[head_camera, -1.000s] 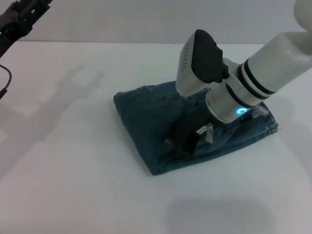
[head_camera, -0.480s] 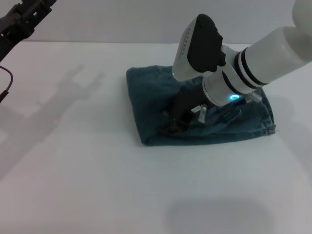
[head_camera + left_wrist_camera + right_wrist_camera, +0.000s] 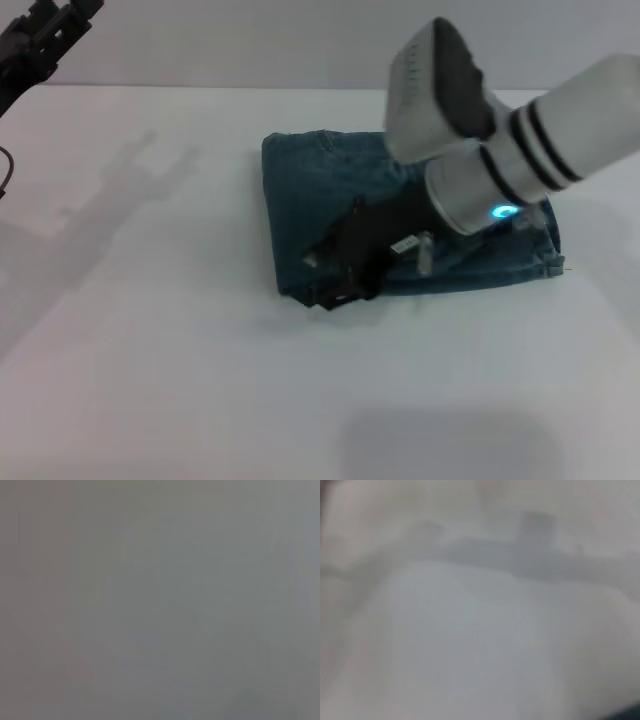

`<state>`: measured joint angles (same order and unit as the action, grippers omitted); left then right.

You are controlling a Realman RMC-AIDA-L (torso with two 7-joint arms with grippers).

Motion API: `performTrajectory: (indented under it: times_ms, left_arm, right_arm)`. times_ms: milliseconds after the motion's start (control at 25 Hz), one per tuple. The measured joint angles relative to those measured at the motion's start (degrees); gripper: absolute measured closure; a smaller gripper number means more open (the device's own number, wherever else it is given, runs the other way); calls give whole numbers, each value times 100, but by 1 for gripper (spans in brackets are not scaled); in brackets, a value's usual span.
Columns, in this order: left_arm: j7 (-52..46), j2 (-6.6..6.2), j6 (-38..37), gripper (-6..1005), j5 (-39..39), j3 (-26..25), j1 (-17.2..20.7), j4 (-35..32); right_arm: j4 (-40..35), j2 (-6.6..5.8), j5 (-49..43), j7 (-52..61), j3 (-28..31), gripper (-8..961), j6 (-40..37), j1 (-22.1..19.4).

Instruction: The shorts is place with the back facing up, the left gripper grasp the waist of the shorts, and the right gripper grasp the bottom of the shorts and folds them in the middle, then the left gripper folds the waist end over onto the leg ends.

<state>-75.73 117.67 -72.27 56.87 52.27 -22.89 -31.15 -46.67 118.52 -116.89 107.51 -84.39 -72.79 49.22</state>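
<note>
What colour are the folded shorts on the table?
Faded blue denim shorts, clearest in the head view.

A white bench (image 3: 200, 380) fills the head view, plain and matte. Soft grey shadows (image 3: 110, 200) lie across it toward nine and ten o'clock, and another faint patch sits near five o'clock. Along twelve o'clock runs a pale grey wall (image 3: 250, 40).
</note>
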Motion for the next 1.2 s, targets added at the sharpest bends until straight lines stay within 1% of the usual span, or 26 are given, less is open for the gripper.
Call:
performTrajectory:
  times_ms: [80,200,320,360,400,440,520,560,600,640,720,840,880,920,1080,1200]
  left_arm:
    - [0,-5,87,155,0,-4,9,-16]
    - [37,-10,187,155,0,-7,11,-35]
    - [184,-11,296,155,0,-15,12,-39]
    - [248,-7,336,155,-1,-32,12,-27]
    - [306,-3,372,154,-1,-57,10,-9]
    - [429,3,414,154,-1,-124,9,25]
    - [613,20,438,153,-1,-278,12,97]
    - [613,20,438,153,-1,-278,12,97]
    - [773,29,439,153,-7,-425,10,189]
    - [1176,40,384,153,-98,-764,-18,474]
    - [1457,42,333,153,-212,-890,-32,613]
    - [2410,56,65,154,-849,-1056,-34,1055]
    - [2774,59,-94,154,-1119,-1078,-35,1227]
    - [3107,59,-255,154,-1369,-1093,-35,1436]
    - [4186,75,-670,154,-2155,-1103,-43,1898]
    - [5105,95,-818,154,-2830,-1105,-91,2285]
  right_arm:
    - [-587,-2,94,-9,252,448,-537,-309]
    - [-1362,11,574,-252,578,448,-979,-871]
    - [-1787,8,1346,-894,930,449,-971,-1508]
    - [-1860,22,1892,-1358,1227,449,-868,-1877]
    - [-1807,30,2262,-1710,1389,449,-761,-2070]
    - [-1807,30,2262,-1710,1389,449,-761,-2070]
    - [-1582,36,2974,-2411,1587,449,-503,-2385]
    - [-1397,38,3375,-2869,1660,449,-363,-2534]
    - [-1163,38,3856,-3404,1738,449,-210,-2664]
    - [-964,38,4197,-3789,1807,448,-129,-2729]
    - [-430,39,4960,-4650,2024,448,-1,-2831]
    - [464,39,6118,-5778,2356,448,58,-2828]
    - [1105,35,7013,-6641,2501,448,53,-2779]
    - [1105,35,7013,-6641,2501,448,53,-2779]
    - [2047,45,8670,-8099,2540,449,-15,-2687]
    - [2637,56,9649,-8830,2522,449,-104,-2524]
